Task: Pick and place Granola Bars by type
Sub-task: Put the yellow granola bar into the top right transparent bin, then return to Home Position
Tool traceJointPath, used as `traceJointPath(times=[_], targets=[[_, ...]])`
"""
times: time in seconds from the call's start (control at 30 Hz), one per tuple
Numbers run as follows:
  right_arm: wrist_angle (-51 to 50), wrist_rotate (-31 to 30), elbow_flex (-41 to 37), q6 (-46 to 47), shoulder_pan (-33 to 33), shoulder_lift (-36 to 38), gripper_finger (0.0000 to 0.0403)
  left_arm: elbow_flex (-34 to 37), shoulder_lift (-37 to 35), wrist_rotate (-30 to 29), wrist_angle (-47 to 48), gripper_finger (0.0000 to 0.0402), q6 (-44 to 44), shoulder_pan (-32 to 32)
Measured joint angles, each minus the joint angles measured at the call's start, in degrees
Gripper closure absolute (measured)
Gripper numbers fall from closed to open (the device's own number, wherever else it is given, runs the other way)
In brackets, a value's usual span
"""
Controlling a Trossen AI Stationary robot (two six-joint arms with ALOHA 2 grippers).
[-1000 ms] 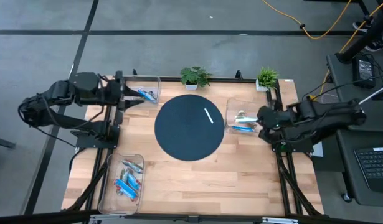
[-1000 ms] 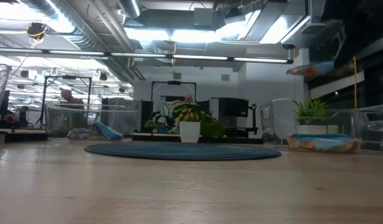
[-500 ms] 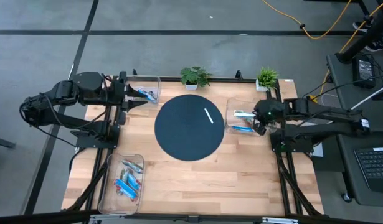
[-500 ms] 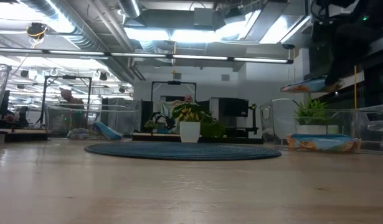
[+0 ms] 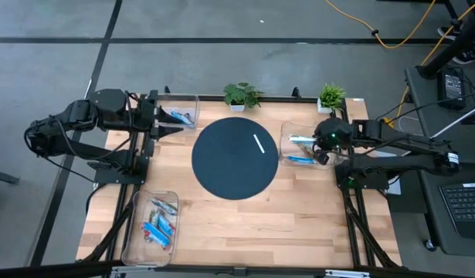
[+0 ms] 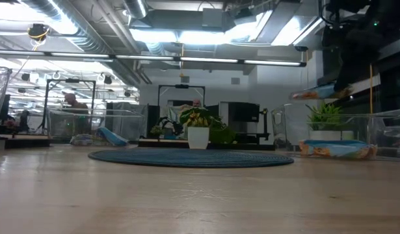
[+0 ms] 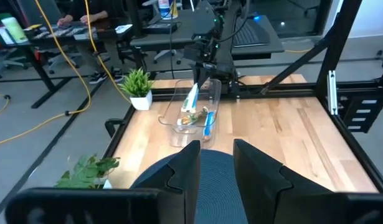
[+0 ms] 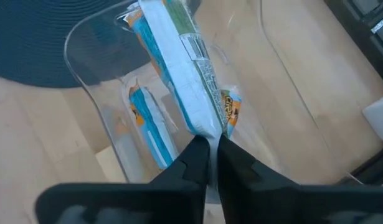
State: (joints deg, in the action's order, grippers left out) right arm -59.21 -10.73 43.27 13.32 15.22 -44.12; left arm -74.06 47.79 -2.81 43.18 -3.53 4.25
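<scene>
My right gripper [image 8: 210,152] is shut on a blue, white and green granola bar [image 8: 175,56], which hangs over the clear right bin [image 5: 287,131]. Two more bars [image 8: 149,127] lie on that bin's floor. In the low view the held bar [image 6: 313,93] floats well above the bin [image 6: 382,133]. My left gripper [image 7: 216,171] is open with nothing between its fingers. It stands high by the far-left bin [image 5: 192,104], which holds a blue bar [image 5: 181,117]. The near-left bin [image 5: 137,232] holds several bars [image 5: 158,224]. My right gripper pinches one end of the granola bar [image 8: 207,129] between its two fingers. The fingers slant down from the table's right side, and the bar sticks out past them along their line. The bar is lifted clear of the bin, nearly level.
A round dark mat [image 5: 233,158] with a thin white mark [image 5: 259,144] covers the table's middle. Two small potted plants [image 5: 241,95] [image 5: 330,96] stand at the far edge. Bare wood [image 5: 260,224] lies between the mat and the near edge.
My right arm has swung toward the table's far edge. Its gripper has sunk toward the right bin with the bar, which now hangs lower over it and stays clear.
</scene>
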Motion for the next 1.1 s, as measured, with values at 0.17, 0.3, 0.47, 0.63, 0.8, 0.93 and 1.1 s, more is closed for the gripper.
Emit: traceJointPath(times=[0.17,0.3,0.47,0.63,0.8,0.93,1.1], targets=[[1.77,-0.01,0.00,-0.28,0.00,0.17,0.0325,0.01,0.00,0.02,0.02,0.0314,0.00,0.00],[4.47,0.19,0.39,-0.39,-0.01,0.51,0.0263,0.00,0.00,0.04,0.02,0.0312,-0.04,-0.01],[10.19,4.00,3.14,-4.76,-0.20,0.52,0.0214,0.00,0.00,0.22,0.00,0.0312,0.73,0.00],[26.52,11.40,4.50,-12.26,-4.63,0.49,0.0241,0.13,0.89,4.90,-2.97,0.0319,3.66,-0.02],[43.47,11.96,4.52,-15.67,-10.96,-1.77,0.0328,5.53,3.00,11.14,-13.72,0.0340,5.27,-0.02],[51.32,11.98,4.52,-19.39,-15.58,-5.11,0.0393,13.27,4.35,11.49,-23.45,0.0374,6.08,-0.02],[54.82,12.09,4.52,-20.04,-19.17,-9.63,0.0394,23.59,2.93,11.10,-34.35,0.0397,9.20,-0.02]])
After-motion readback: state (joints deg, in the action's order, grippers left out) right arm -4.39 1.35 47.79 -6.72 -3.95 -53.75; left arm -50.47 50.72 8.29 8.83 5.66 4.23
